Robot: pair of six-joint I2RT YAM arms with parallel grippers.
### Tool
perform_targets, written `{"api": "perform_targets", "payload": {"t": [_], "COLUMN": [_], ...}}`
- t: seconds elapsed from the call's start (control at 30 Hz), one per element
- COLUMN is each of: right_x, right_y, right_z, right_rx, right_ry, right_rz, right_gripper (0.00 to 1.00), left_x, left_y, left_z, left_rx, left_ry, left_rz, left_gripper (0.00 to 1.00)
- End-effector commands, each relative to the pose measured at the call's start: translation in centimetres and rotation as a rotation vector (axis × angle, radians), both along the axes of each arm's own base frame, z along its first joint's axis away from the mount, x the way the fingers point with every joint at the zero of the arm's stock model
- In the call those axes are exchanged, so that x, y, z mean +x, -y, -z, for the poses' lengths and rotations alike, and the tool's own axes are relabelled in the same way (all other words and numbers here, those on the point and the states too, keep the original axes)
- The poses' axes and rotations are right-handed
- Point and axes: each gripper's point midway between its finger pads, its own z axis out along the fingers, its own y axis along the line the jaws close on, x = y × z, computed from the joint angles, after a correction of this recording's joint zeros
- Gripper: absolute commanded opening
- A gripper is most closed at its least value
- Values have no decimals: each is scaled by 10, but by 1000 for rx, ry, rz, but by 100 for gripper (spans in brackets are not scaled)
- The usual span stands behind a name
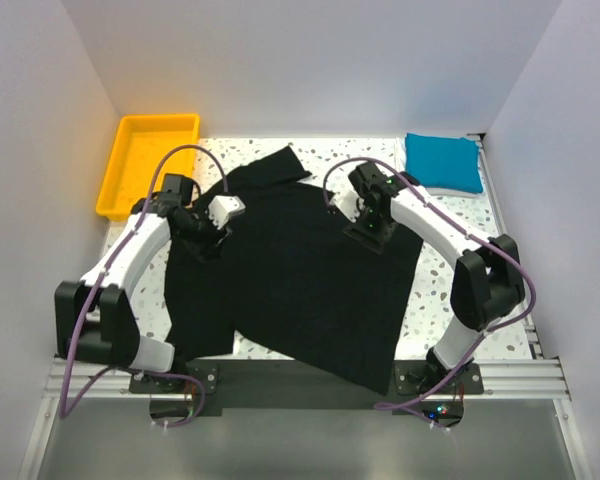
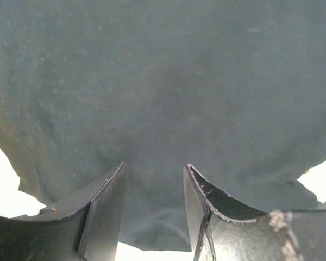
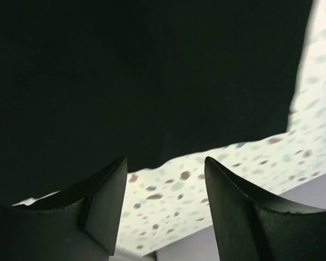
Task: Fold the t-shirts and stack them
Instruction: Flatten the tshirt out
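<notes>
black t-shirt (image 1: 300, 285) lies spread mid-worktop (image 1: 450, 290), limp and light, likely to sag and drag; left hand (image 2: 152, 168) and right hand (image 3: 165, 160) both released, empty, so pinch the far edge corners.

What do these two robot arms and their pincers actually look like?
The left arm and right arm have white shells, black joints and a looping purple cable. The left gripper and right gripper each have two dark wedge-shaped fingers.
</notes>
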Motion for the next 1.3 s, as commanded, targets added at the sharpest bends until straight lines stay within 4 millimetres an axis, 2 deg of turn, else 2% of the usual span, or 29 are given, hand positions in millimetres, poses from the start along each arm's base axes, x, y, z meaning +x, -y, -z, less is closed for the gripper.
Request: {"api": "perform_targets", "payload": {"t": [0.0,0.07,0.1,0.23,0.43,0.47,0.53,0.57,0.6,0.63,0.67,0.7,0.77,0.8,0.87,0.93,0.97,1.0,1.03,1.07,1.13,1.17,1.2,1.27], "right_x": [-39,-38,-39,-20,22,28,53,61,88,101,105,131,137,142,139,129,125,115,110,99,89,80,69,62], "right_y": [25,30,36,58,105,121,136,153,158,165,175,172,169,164,159,154,153,155,154,153,152,152,149,146], "right_z": [37,52,67,93,117,128,128,139,131,132,142,126,111,103,89,74,69,60,57,59,42,41,36,30], "right_rx": [-43,-70,-106,-152,-238,-276,-301,-344,-348,-358,-369,-341,-321,-285,-253,-215,-210,-205,-194,-193,-171,-164,-146,-124], "right_ry": [-178,-188,-216,-241,-213,-227,-192,-204,-148,-131,-164,-103,-94,-76,-62,-60,-57,-52,-53,-74,-54,-65,-78,-84], "right_rz": [106,113,115,169,208,229,232,252,252,265,279,299,305,305,306,306,305,307,307,305,308,316,321,318], "right_gripper": [60,57,56,53,52,52,52,51,51,51,51,51,54,55,59,63,65,65,66,66,67,67,66,65], "left_x": [48,56,57,57,51,50,53,55,59,61,64,72,81,92,109,134,144,164,174,194,211,225,233,235], "left_y": [-7,-12,-14,-18,-17,-17,-16,-16,-15,-14,-13,-12,-12,-11,-6,1,4,9,12,16,23,26,30,31], "left_z": [1,10,20,30,29,29,25,22,19,18,18,12,14,7,8,-2,9,-2,-2,3,9,16,26,40], "left_rx": [55,101,117,147,119,118,111,106,100,97,95,91,91,83,63,34,30,2,-11,-31,-55,-66,-66,-53], "left_ry": [94,90,66,42,19,14,14,19,26,28,28,42,39,61,79,127,107,138,138,129,115,105,91,69], "left_rz": [-43,-45,-45,-56,-80,-82,-92,-93,-96,-98,-99,-107,-117,-134,-146,-165,-173,-198,-207,-233,-248,-261,-266,-270], "left_gripper": [50,49,49,50,54,54,54,54,54,54,55,55,55,55,55,55,55,54,54,53,49,48,46,43]}}
